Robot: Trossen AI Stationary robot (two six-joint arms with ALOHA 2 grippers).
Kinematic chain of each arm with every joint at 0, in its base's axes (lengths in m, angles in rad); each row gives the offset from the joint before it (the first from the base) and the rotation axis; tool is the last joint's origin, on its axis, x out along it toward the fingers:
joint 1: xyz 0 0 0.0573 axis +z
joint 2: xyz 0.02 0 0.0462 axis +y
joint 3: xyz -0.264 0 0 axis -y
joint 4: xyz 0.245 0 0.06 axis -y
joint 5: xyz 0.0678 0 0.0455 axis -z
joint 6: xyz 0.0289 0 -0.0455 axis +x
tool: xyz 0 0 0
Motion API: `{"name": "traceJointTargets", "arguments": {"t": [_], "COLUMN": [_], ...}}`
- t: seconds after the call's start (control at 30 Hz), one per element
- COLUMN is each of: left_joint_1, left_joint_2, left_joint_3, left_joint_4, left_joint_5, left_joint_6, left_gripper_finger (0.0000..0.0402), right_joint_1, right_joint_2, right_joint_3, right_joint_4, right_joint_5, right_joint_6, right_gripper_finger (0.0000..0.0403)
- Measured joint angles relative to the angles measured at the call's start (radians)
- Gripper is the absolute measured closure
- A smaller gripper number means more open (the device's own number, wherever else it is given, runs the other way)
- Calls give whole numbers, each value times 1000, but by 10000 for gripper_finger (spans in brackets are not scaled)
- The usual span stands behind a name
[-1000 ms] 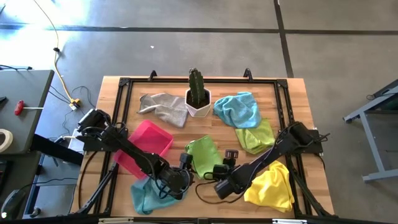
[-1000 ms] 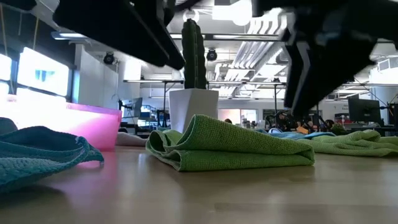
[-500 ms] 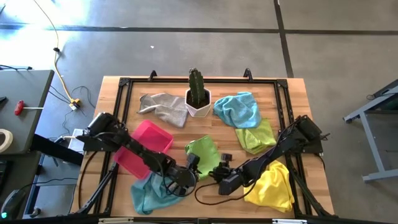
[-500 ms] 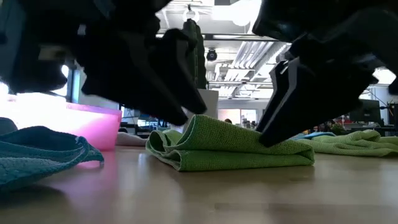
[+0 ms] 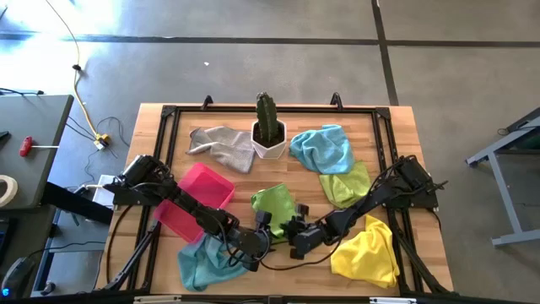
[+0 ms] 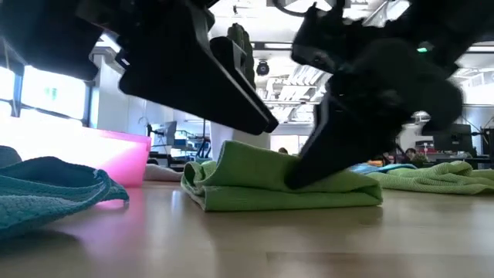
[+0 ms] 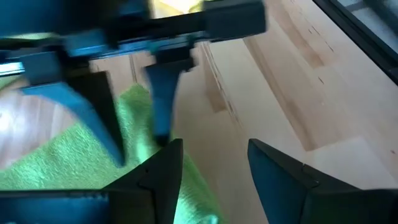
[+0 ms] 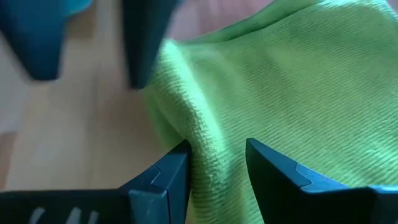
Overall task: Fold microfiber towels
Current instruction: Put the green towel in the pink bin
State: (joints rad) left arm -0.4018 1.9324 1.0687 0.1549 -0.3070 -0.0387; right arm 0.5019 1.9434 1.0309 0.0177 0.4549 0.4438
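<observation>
At the table's near edge a teal towel (image 5: 202, 262) and a yellow towel (image 5: 369, 252) lie crumpled. Mid-table, the left gripper (image 5: 263, 226) and right gripper (image 5: 297, 234), jaws parted, nothing clamped, meet at the partly folded green towel (image 5: 275, 207). Toward the far edge, lime (image 5: 346, 184), light blue (image 5: 322, 149) and grey (image 5: 221, 145) towels look unfolded: most work remains.

The left gripper (image 7: 208, 165) has its two dark fingers (image 7: 158, 174) spread apart over the pale wooden plank table (image 7: 273, 87). One finger hovers over the edge of a lime green, ribbed microfiber towel (image 7: 68, 168). Just beyond, the right gripper (image 7: 134, 118) points its dark fingers down onto that towel.
</observation>
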Motion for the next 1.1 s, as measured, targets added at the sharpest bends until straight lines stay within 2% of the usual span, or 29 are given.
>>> {"name": "traceJointTargets", "arguments": {"t": [0.13,0.33,0.4,0.67,0.9,1.1], "left_joint_1": [-10,-18,-19,-7,11,10], "left_joint_2": [0,0,0,13,78,87], "left_joint_3": [0,0,0,0,0,0], "left_joint_4": [-16,-21,-19,-16,57,37], "left_joint_5": [-20,-45,-48,-181,-175,-176], "left_joint_6": [-47,-63,-63,-57,-116,-135], "left_gripper_finger": [229,229,229,229,229,229], "right_joint_1": [-34,-34,-21,11,11,11], "right_joint_2": [-5,-90,-121,-161,-163,-163], "right_joint_3": [0,0,0,2,2,2], "right_joint_4": [48,-10,-61,-242,-265,-268], "right_joint_5": [-12,-199,-224,-152,-143,-143], "right_joint_6": [-1,-11,0,30,49,49], "right_gripper_finger": [261,261,261,261,261,261]}}
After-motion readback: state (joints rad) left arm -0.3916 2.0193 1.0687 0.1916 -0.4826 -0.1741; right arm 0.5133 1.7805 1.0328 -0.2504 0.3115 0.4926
